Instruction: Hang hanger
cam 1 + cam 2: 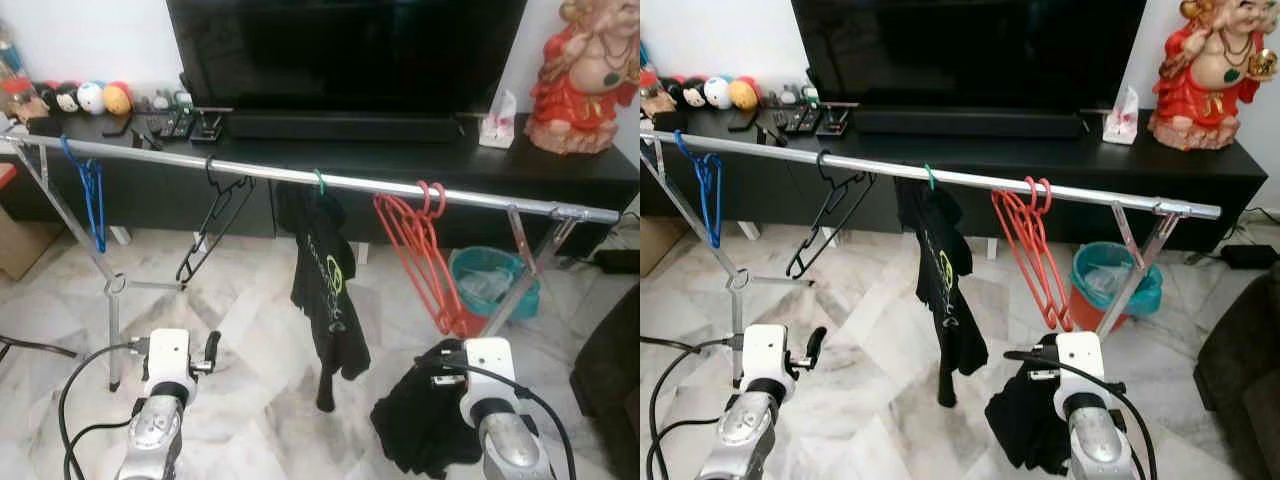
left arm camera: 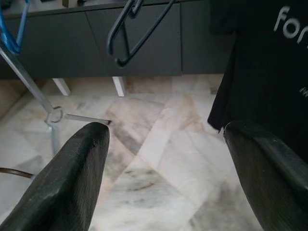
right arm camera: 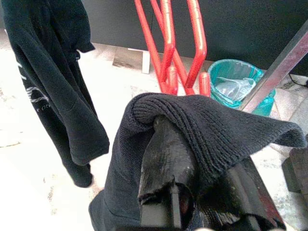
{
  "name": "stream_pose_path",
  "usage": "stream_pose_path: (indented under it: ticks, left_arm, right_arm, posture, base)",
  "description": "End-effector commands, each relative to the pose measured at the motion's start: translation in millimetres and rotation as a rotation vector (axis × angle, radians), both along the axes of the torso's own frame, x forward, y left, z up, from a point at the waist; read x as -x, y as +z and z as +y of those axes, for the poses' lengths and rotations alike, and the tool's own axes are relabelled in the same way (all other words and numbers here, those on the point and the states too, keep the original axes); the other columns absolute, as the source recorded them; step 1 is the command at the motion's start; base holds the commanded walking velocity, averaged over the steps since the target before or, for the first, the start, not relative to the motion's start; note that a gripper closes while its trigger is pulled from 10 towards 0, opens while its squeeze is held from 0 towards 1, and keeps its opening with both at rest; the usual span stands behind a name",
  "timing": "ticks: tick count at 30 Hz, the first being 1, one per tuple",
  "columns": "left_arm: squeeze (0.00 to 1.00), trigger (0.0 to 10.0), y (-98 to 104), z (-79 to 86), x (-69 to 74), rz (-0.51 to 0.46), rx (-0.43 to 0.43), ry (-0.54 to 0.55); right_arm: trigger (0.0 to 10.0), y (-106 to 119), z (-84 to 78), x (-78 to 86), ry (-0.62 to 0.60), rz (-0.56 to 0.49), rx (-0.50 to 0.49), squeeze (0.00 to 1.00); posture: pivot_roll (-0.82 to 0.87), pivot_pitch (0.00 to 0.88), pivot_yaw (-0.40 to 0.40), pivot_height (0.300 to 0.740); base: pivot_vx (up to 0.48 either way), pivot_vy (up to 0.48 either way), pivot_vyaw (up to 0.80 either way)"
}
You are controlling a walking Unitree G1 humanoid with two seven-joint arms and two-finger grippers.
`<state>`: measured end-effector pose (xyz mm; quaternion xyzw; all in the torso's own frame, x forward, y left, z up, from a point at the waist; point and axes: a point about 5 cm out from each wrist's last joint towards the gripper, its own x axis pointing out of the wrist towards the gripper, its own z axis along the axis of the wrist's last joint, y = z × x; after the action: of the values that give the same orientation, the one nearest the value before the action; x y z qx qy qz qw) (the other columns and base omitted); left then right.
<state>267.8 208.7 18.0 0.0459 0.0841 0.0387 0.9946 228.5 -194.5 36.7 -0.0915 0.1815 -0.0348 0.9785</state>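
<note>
The right end effector (image 3: 192, 192) is clamped on a dark knitted garment (image 1: 425, 420), held low in front of the rail (image 1: 330, 180), just below the red hangers (image 1: 420, 250). The left end effector (image 2: 163, 168) hovers with fingers spread, holding nothing. The carrying step seems in hand; next calls for lifting the garment toward a hanger on the rail.

Head cams: even indoor light, sharp, no motion blur. Glare streak along my view of the metal rail (image 1: 330, 180); marble floor (image 1: 250, 330) reflects softly with faint shadows. TV screen (image 1: 345, 50) reads near-black, no detail. Left wrist cam: my fingers (image 2: 72, 178) are close and soft, background in focus. Right wrist cam: floor at left blown out to white, dark knit garment (image 3: 207, 125) crisp.
</note>
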Motion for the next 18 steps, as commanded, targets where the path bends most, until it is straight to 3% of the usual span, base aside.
stream_pose_path:
  ticks: [1, 11, 18]
  left_arm:
    - [0.0, 10.0, 3, 3.6, -0.2, -0.02, 0.021, 0.006]
    - [0.0, 10.0, 13, 1.2, -3.7, -0.047, 0.046, -0.025]
    - [0.0, 10.0, 23, -8.4, -10.2, -0.066, 0.064, -0.097]
  right_arm:
    - [10.0, 6, 1.6, -5.3, -0.004, -0.037, -0.01, 0.0]
    - [10.0, 6, 0.2, -7.6, -0.022, -0.048, -0.015, 0.0]
    - [10.0, 6, -1.6, -8.1, -0.035, -0.046, -0.009, 0.0]
  posture:
    - [-0.04, 0.0, 0.032, 0.74]
    - [-0.03, 0.0, 0.032, 0.74]
    - [-0.03, 0.0, 0.029, 0.74]
  base:
    - [0.0, 0.398, 0.0]
    - [0.0, 0.389, 0.0]
    - [0.0, 0.0, 0.0]
